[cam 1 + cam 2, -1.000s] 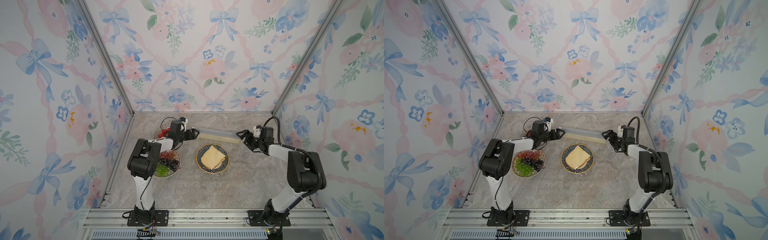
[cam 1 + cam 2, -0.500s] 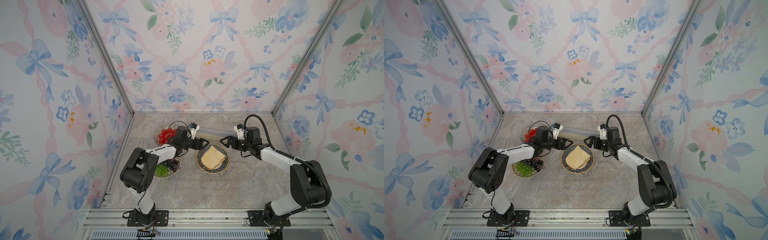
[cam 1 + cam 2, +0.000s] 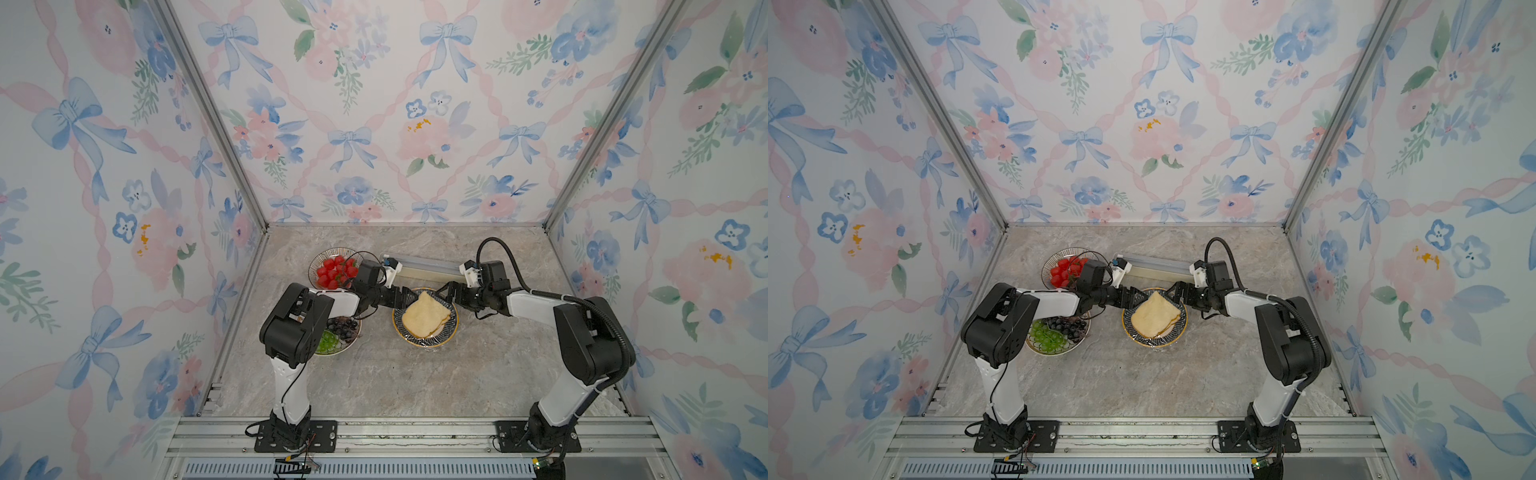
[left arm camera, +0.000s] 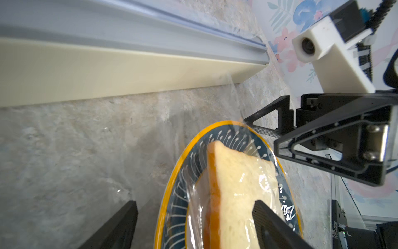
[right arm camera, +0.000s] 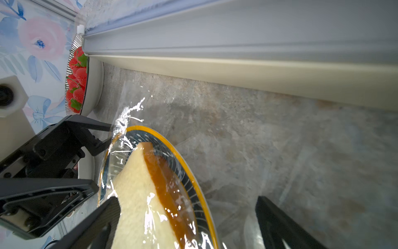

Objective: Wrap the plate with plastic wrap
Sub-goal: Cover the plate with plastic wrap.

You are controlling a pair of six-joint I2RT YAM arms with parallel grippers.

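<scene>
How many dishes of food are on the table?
3: a bowl of strawberries at the back, a plate of grapes partly under the left arm, and the plate with bread in the middle. None seems hidden.

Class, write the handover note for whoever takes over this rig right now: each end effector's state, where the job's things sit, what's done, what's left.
Left end effector: open, at the plate rim on its side, holding nothing.
Right end effector: open, at the rim on its side, holding nothing.
Plastic wrap lies over plate and bread, trailing toward its box behind; cut or not, cannot tell.
Done: film drawn over the plate.
Left: probably tuck the edges under the rim.
</scene>
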